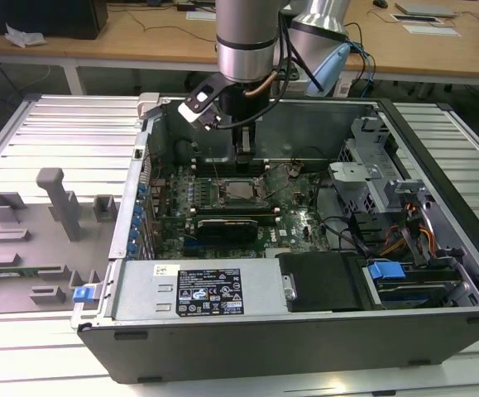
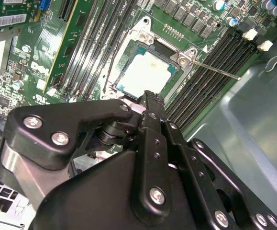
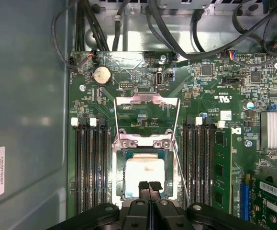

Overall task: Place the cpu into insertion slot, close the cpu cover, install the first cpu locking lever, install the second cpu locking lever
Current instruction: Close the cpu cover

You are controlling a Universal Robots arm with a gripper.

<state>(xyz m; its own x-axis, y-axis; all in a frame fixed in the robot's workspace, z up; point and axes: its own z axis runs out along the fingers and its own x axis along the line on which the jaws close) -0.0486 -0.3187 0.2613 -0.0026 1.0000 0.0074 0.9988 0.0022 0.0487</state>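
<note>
The cpu, a pale square chip, lies flat in the insertion slot on the green board; it also shows in the second wrist view and the exterior view. The cpu cover, a thin silvery frame, is swung open away from the slot, with board showing through its cut-out. One thin locking lever sticks out unlatched beside the slot. My gripper hangs just over the chip's edge, fingers shut together with nothing between them.
Long black memory slots flank the socket on both sides. The case's grey wall rises close by. Black cables run past the board's far edge. A drive cage and power supply fill the case.
</note>
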